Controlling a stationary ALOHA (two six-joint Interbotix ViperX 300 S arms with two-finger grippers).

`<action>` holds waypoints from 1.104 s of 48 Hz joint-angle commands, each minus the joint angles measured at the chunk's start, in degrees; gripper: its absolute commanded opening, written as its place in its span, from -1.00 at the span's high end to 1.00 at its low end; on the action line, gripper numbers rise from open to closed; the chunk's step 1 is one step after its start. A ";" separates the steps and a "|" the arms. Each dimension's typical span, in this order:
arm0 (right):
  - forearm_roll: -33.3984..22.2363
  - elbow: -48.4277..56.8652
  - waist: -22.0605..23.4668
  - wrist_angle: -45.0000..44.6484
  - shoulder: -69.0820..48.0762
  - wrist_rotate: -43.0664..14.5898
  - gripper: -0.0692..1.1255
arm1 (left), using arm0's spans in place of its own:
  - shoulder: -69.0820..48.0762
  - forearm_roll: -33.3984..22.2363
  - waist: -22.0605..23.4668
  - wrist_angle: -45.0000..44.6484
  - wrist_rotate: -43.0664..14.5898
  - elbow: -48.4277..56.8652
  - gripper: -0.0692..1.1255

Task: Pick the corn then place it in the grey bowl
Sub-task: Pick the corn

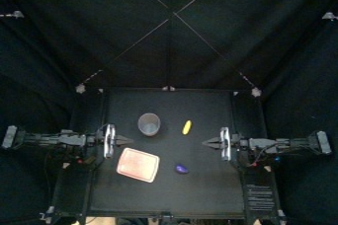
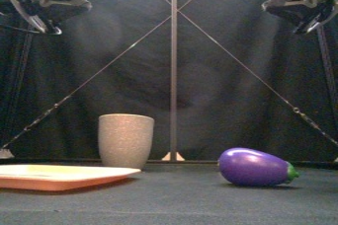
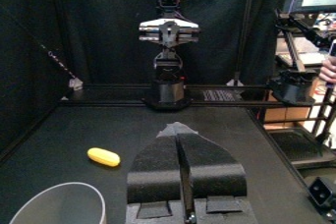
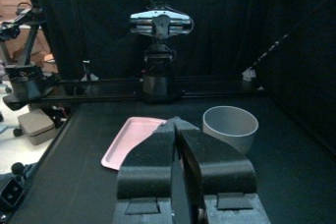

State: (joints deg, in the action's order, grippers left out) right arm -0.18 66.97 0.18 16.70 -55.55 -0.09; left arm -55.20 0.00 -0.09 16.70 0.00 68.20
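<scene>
Corn [image 1: 188,126], a small yellow toy cob with rounded ends, lies on its side toward the back of the black table [image 1: 199,197]. It is just to the right of the tall grey speckled cup [image 1: 149,123], near it but not touching.

Both arms hang raised at the table's sides. The left gripper [image 3: 180,132] has its two jaws pressed together with nothing between them. The right gripper [image 4: 179,125] is closed and empty likewise. You would have to spread the jaws before coming down on the cob.

Trouble you may meet:
- **Slipping:** the cob is small and round, so a pinch off its middle could squirt it away or set it rolling.
- **Knocking the cup:** the cob sits close to the cup, so a wide or slanted approach from the left may tip the cup over.
- **Hitting the rim:** the cup is tall, and a cob carried too low will likely strike it.

Nearer the front lie a flat pink tray [image 1: 138,162] and, just beside its right edge, a purple toy eggplant [image 1: 183,169]. Both are well clear of the cob and block nothing.
</scene>
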 commanded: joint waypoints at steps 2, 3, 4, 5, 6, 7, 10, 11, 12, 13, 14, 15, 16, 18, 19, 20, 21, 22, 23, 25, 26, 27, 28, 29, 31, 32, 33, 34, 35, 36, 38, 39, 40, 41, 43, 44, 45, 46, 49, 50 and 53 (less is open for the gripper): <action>0.35 0.09 2.02 -0.44 2.81 -0.18 0.89 | -0.88 -0.09 -1.67 0.88 0.09 0.00 0.97; 0.35 0.09 2.55 -0.79 3.52 -0.18 0.88 | -1.14 -0.18 -1.85 0.88 0.09 0.00 0.99; 0.26 0.00 3.25 -1.23 4.39 -0.09 0.86 | -1.23 -0.18 -1.85 0.88 0.09 0.09 0.99; 0.09 -0.09 3.96 -1.76 5.36 0.00 0.85 | -1.32 -0.18 -1.85 0.88 0.09 0.18 0.99; 0.00 -0.35 4.66 -2.37 6.42 0.00 0.83 | -1.41 -0.18 -1.85 0.79 0.09 0.26 0.98; -0.18 -0.70 5.45 -3.25 7.56 0.09 0.82 | -1.49 -0.18 -1.85 0.88 0.00 0.35 0.97; -1.14 -2.29 8.00 -6.50 11.07 0.35 0.80 | -1.58 -0.09 -1.93 0.88 -0.09 0.53 0.95; -1.76 -2.99 8.88 -7.73 12.30 0.35 0.80 | -1.58 -0.09 -1.93 0.88 -0.09 0.62 0.94; -2.46 -3.69 9.67 -8.96 13.54 0.44 0.79 | -1.49 -0.09 -1.93 0.79 -0.09 0.62 0.94; -3.25 -4.39 10.46 -10.28 14.77 0.44 0.79 | -1.49 -0.09 -1.93 0.79 -0.09 0.62 0.94; -4.13 -5.19 11.16 -11.60 15.91 0.44 0.79 | -1.58 -0.09 -1.93 0.79 -0.09 0.62 0.94; -5.54 -6.42 12.22 -13.36 17.67 0.35 0.78 | -1.58 -0.09 -1.93 0.88 -0.09 0.62 0.94; -6.68 -7.29 12.74 -14.68 18.90 0.26 0.78 | -1.58 -0.09 -1.93 0.79 -0.09 0.62 0.94; -8.53 -8.79 13.36 -16.70 21.09 0.26 0.77 | -1.49 0.00 -1.93 0.62 -0.09 0.62 0.94; -9.58 -9.67 13.62 -17.49 22.15 0.18 0.77 | -1.49 0.00 -1.85 0.62 -0.09 0.62 0.94; -10.55 -10.37 13.80 -18.28 23.20 0.18 0.76 | -1.58 -0.09 -1.93 0.53 -0.09 0.62 0.94; -11.60 -11.07 13.97 -19.07 24.08 0.18 0.75 | -1.49 -0.09 -1.93 0.53 -0.09 0.62 0.94; -12.39 -11.69 14.06 -19.86 24.96 0.18 0.73 | -1.49 0.00 -1.93 0.53 -0.09 0.62 0.94; -13.27 -12.30 14.24 -20.65 25.75 0.18 0.71 | -1.58 -0.09 -1.93 0.44 -0.09 0.62 0.94; -14.77 -13.45 14.41 -22.06 27.25 0.09 0.65 | -1.58 0.00 -1.85 0.53 -0.09 0.70 0.94; -15.38 -13.89 14.68 -22.76 27.86 0.09 0.61 | -1.49 -0.09 -1.93 0.44 -0.09 0.70 0.94; -15.82 -14.41 14.85 -23.47 28.48 0.00 0.56 | -1.58 -0.09 -1.93 0.44 -0.09 0.70 0.94; -16.26 -14.85 15.12 -24.08 29.09 -0.09 0.51 | -1.58 -0.09 -1.93 0.44 -0.09 0.70 0.94; -16.52 -15.21 15.38 -24.79 29.62 -0.18 0.44 | -1.58 0.00 -1.93 0.35 -0.09 0.79 0.93; -16.61 -16.00 16.17 -26.28 30.85 -0.35 0.26 | -1.58 0.00 -1.93 0.44 -0.18 0.79 0.94; -16.61 -16.26 16.52 -26.89 31.38 -0.35 0.19 | -1.58 0.00 -1.93 0.35 -0.18 0.79 0.94; -16.70 -16.44 16.88 -27.33 31.82 -0.35 0.11 | -1.58 0.00 -1.93 0.44 -0.18 0.88 0.94; -16.70 -16.61 17.23 -27.86 32.26 -0.35 0.03 | -1.58 0.00 -1.93 0.35 -0.18 0.88 0.94; -16.79 -16.79 17.58 -28.21 32.70 -0.35 -0.05 | -1.58 0.00 -2.02 0.44 -0.18 0.88 0.94; -16.88 -16.96 17.84 -28.65 33.22 -0.35 -0.13 | -1.58 0.09 -2.02 0.35 -0.18 0.88 0.94; -16.96 -17.23 18.54 -29.36 34.10 -0.26 -0.30 | -1.58 0.09 -2.02 0.35 -0.18 0.97 0.94; -17.05 -17.40 18.90 -29.71 34.63 -0.26 -0.38 | -1.58 0.09 -2.11 0.44 -0.18 0.97 0.93; -17.14 -17.58 19.07 -29.97 35.07 -0.18 -0.45 | -1.58 0.00 -2.11 0.35 -0.18 0.97 0.93; -17.31 -17.67 19.34 -30.32 35.42 -0.18 -0.53 | -1.58 0.09 -2.11 0.35 -0.18 0.97 0.93; -17.40 -17.93 19.78 -31.03 36.21 -0.26 -0.66 | -1.58 0.00 -2.20 0.35 -0.18 1.05 0.94; -17.40 -18.11 19.95 -31.38 36.56 -0.26 -0.73 | -1.49 0.09 -2.20 0.35 -0.18 1.05 0.94; -17.40 -18.19 20.13 -31.64 37.00 -0.26 -0.79 | -1.58 0.09 -2.20 0.35 -0.18 0.97 0.94; -17.40 -18.46 20.30 -31.90 37.71 -0.26 -0.86 | -1.58 0.09 -2.20 0.35 -0.18 1.05 0.94; -17.40 -18.98 20.30 -32.17 39.02 -0.26 -0.90 | -1.58 0.09 -2.29 0.35 -0.18 1.05 0.94; -17.40 -19.25 20.21 -32.26 39.46 -0.26 -0.89 | -1.58 0.09 -2.20 0.35 -0.18 1.05 0.93; -17.40 -20.13 19.95 -32.43 40.96 -0.09 -0.88 | -1.58 0.09 -2.20 0.18 -0.18 1.05 0.93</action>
State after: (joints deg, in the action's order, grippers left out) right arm -17.58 48.87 20.13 -15.64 -15.12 -0.09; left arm -56.87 -0.09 -2.20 16.79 -0.09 70.14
